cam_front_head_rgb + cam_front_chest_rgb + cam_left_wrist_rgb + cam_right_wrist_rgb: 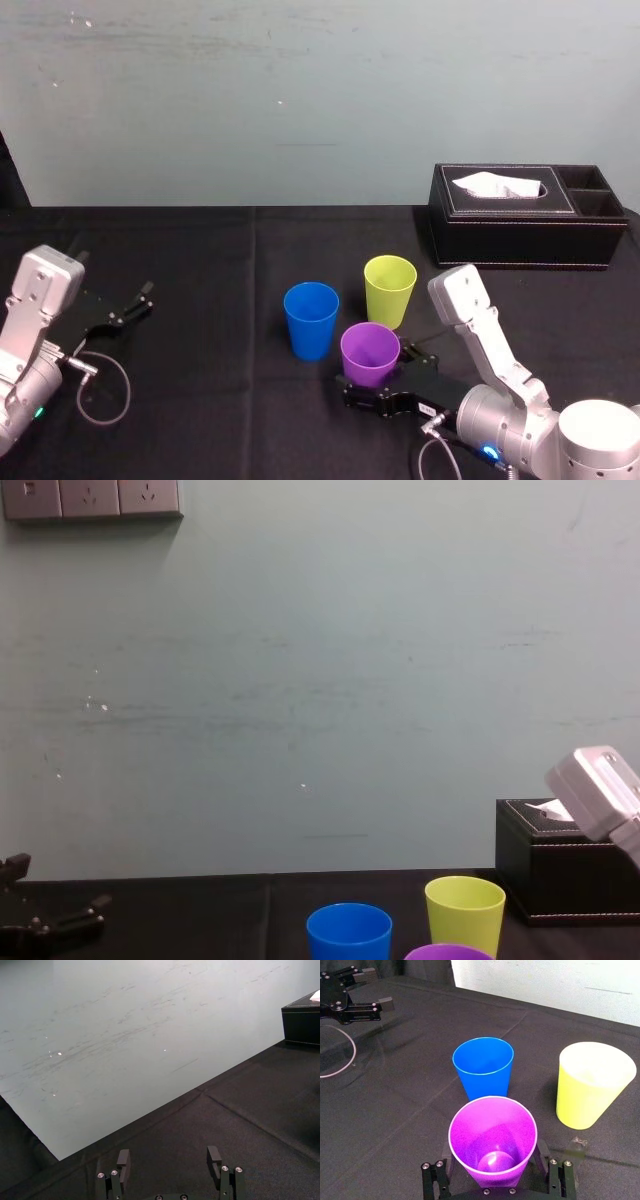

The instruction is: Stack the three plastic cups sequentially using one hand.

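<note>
At the left of the black-clothed table we see the left gripper parked low over the cloth, its fingers spread wide with nothing between them. Near the middle stands the blue cup, upright and empty. Just beside it, nearer the robot, the purple cup is upright and empty too. The right gripper straddles its lower part with the jaws apart, one finger on each side. We cannot tell whether the pads touch its wall. Behind the purple cup stands the yellow-green cup, upright, with nothing visible inside. At the far right sits the black tissue box, a white tissue poking from its slot.
</note>
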Controlling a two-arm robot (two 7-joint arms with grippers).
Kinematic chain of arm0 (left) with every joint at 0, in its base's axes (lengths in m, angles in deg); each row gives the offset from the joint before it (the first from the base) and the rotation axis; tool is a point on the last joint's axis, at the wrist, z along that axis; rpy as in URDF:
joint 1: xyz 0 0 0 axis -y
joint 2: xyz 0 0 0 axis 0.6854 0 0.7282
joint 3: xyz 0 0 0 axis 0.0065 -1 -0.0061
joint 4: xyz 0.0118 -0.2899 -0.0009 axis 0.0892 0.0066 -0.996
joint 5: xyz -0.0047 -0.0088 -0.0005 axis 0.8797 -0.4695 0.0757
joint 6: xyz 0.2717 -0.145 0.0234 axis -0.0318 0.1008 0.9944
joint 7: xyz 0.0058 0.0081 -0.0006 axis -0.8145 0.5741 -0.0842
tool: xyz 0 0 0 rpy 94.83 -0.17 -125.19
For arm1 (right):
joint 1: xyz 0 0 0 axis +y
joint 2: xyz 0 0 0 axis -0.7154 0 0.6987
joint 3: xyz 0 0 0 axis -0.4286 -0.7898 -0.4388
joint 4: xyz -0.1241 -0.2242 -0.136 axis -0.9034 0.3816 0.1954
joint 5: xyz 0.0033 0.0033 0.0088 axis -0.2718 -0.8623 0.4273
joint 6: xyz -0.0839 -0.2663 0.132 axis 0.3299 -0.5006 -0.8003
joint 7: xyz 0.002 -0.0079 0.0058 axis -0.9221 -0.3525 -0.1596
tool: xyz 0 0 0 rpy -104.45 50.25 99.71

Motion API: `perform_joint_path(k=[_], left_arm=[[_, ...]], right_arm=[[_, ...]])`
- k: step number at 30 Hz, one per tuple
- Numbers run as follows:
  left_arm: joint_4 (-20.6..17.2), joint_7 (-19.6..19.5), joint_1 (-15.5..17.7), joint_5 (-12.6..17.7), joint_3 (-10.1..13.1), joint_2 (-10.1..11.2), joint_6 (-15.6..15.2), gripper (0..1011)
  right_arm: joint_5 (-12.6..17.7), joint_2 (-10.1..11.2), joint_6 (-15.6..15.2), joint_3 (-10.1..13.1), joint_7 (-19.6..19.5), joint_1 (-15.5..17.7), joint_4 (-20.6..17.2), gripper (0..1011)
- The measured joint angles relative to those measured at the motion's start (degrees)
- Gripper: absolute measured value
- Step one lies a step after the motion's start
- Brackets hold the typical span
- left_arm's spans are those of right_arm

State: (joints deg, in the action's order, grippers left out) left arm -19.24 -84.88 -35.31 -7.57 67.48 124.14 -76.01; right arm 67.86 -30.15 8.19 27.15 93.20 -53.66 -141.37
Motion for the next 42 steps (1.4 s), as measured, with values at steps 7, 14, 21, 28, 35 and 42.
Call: perform_joint_path(k=[7,14,21,28,35,42], left_arm=[[0.0,0.0,0.0,0.0,0.0,0.0,0.0,1000],[0.0,0.0,0.0,0.0,0.0,0.0,0.0,1000],[0.0,0.0,0.0,0.0,0.0,0.0,0.0,1000],[0.0,0.0,0.0,0.0,0.0,0.0,0.0,1000],[0.0,0.0,0.0,0.0,0.0,0.0,0.0,1000],[0.0,0.0,0.0,0.0,0.0,0.0,0.0,1000]], right_arm=[[-0.1,0.0,0.0,0.0,0.0,0.0,0.0,1002],[0.0,0.0,0.0,0.0,0.0,0.0,0.0,954],[0.1,0.1,0.0,0.0,0.0,0.0,-0.1,799],[0.1,0.1,-0.1,0.0,0.0,0.0,-0.1,715],[0.1,0.1,-0.1,0.0,-0.1,0.0,-0.1,716],[-0.8,1.2,-2.2,0.0,0.3,-0.4,-3.1,715]])
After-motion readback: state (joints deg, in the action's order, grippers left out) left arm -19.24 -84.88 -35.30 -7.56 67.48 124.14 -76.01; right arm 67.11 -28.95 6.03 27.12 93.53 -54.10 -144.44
